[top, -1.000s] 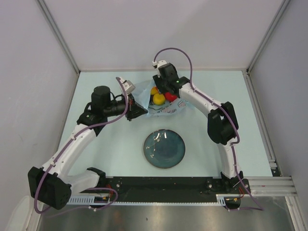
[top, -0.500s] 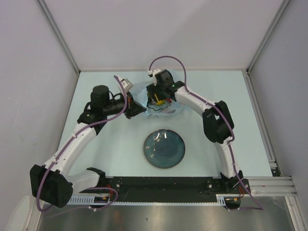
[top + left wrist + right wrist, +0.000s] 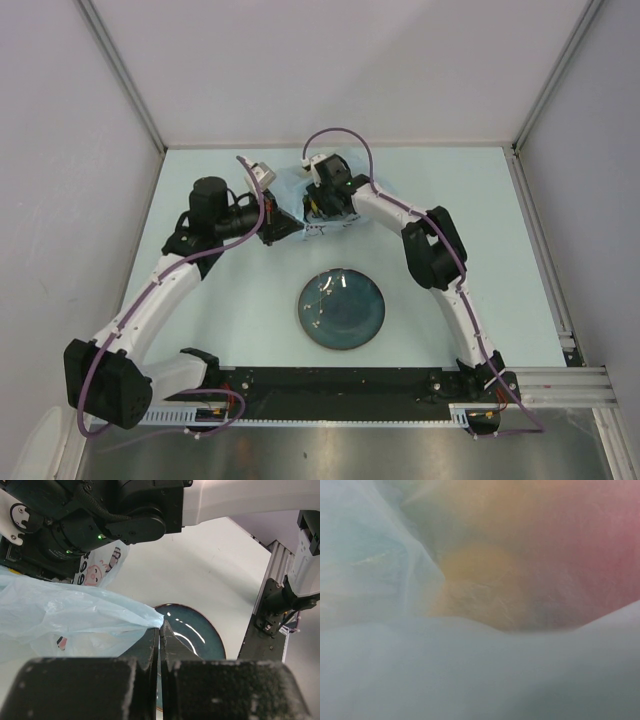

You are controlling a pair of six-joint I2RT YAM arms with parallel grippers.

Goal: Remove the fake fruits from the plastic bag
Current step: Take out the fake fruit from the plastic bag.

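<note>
While the left fingers [image 3: 148,647] are pressed fully together on a pinched corner of the plastic bag [image 3: 65,615], that corner is pulled up off the worktop [image 3: 470,200]. The bag sits beyond the dark teal plate [image 3: 341,309], on the side away from the arm bases and a bit left of it. The right arm's wrist [image 3: 328,185] is also beyond the plate, pushed down into the bag from above. The right fingers are hidden by plastic, so I can't tell how far open they are or if they hold anything. The fake fruits are inside the bag: through the film the right wrist view shows only a yellow blur [image 3: 480,580] and a red blur [image 3: 602,550].
</note>
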